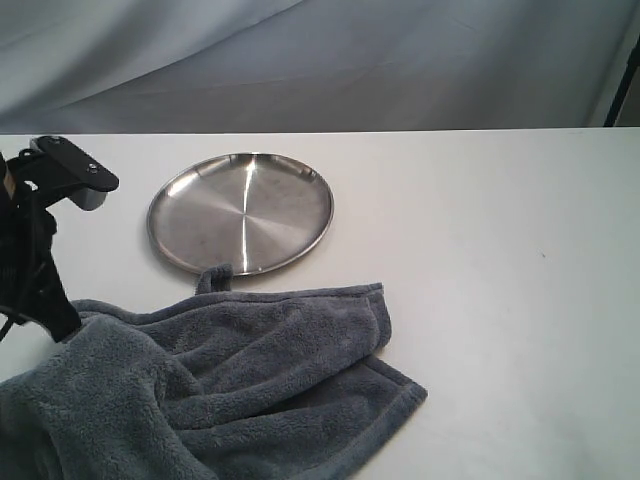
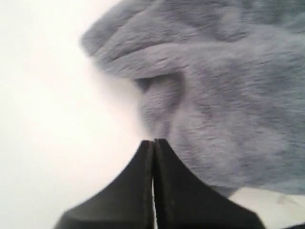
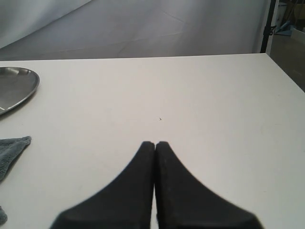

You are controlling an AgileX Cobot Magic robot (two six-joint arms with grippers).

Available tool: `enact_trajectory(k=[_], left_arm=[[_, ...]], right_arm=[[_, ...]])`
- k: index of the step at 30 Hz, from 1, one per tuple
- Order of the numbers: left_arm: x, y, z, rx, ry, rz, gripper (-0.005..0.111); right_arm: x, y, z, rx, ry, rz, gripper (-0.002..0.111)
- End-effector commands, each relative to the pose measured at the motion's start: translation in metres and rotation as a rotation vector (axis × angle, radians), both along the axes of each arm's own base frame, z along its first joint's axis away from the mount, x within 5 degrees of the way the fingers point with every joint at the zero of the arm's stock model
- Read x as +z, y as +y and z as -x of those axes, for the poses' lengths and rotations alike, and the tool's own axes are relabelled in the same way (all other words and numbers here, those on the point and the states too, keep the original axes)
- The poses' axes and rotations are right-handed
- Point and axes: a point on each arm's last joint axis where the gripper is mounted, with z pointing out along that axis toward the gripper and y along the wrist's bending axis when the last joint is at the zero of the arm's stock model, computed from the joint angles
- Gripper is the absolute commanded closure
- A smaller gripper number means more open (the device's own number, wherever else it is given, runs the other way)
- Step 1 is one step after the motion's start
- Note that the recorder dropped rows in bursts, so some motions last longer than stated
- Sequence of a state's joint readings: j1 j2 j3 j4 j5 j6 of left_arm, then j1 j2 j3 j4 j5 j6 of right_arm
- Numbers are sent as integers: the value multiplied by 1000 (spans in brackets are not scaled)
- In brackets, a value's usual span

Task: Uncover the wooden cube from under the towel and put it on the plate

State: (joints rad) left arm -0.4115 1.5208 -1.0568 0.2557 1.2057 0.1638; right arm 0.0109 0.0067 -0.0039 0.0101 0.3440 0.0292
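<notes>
The wooden cube cannot be seen in any view. I judge that it is hidden under the towel [image 1: 230, 390], because the task says so and the cloth lies in thick folds that could cover it, but no clear bump tells the exact place.

In the exterior view the towel is bunched toward the 7 o'clock corner of the tabletop [image 1: 500, 300]. One edge reaches toward 5 o'clock. The plate [image 1: 240, 212] lies at about 12 o'clock from the towel, bare and ready to receive the cube. The small loop [image 1: 212, 278] of the towel touches the plate's rim at 6 o'clock.

The left gripper [image 2: 153, 145] is clenched, its two jaws pressed together with only a thin bright line between them. I see no cloth between the jaws; the towel's folded edge lies just past the tips. The arm stands at the 9 o'clock side of the towel, probably because from there the cloth can be pulled away from the plate.

The right gripper [image 3: 155, 145] is also clenched and holds nothing. It is over bare tabletop, well apart from the towel, which leaves the working place free.

My judgement is that the uncovering is not yet done. The next move needs a firm pinch on the towel's edge, and there is a risk that the cloth drags the cube with it.
</notes>
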Motion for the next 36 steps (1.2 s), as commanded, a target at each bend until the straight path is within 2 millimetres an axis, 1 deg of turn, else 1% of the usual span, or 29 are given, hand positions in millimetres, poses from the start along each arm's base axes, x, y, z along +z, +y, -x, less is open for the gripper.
enact_trajectory(k=[1, 5, 9, 12, 15, 20, 23, 25, 28, 32, 34, 36], left_arm=[[18, -7, -1, 59, -237, -190, 107], [18, -14, 2, 54, -238, -141, 107], [18, -13, 3, 58, -231, -144, 107], [16, -16, 7, 85, -187, -105, 107], [9, -24, 15, 102, -94, -9, 107], [-13, -40, 41, -149, 183, 183, 107], [-18, -49, 50, -245, 267, 299, 107], [-17, -55, 53, -282, 291, 368, 107], [-15, -60, 48, -317, 235, 413, 107], [-16, -64, 34, -331, 69, 427, 107], [-15, -63, 26, -348, -14, 406, 107], [-15, -59, 19, -317, -86, 352, 107]], right_arm=[[-1, 0, 0, -1, -5, 9, 108], [-1, 0, 0, -2, -5, 7, 108], [-1, 0, 0, -2, -5, 7, 108], [-1, 0, 0, -2, -5, 7, 108], [-1, 0, 0, -2, -5, 7, 108], [-1, 0, 0, -1, -5, 9, 108], [-1, 0, 0, -1, -5, 9, 108], [-1, 0, 0, -1, -5, 9, 108], [-1, 0, 0, -1, -5, 9, 108], [-1, 0, 0, -1, -5, 9, 108], [-1, 0, 0, -1, -5, 9, 108], [-1, 0, 0, -2, -5, 7, 108]])
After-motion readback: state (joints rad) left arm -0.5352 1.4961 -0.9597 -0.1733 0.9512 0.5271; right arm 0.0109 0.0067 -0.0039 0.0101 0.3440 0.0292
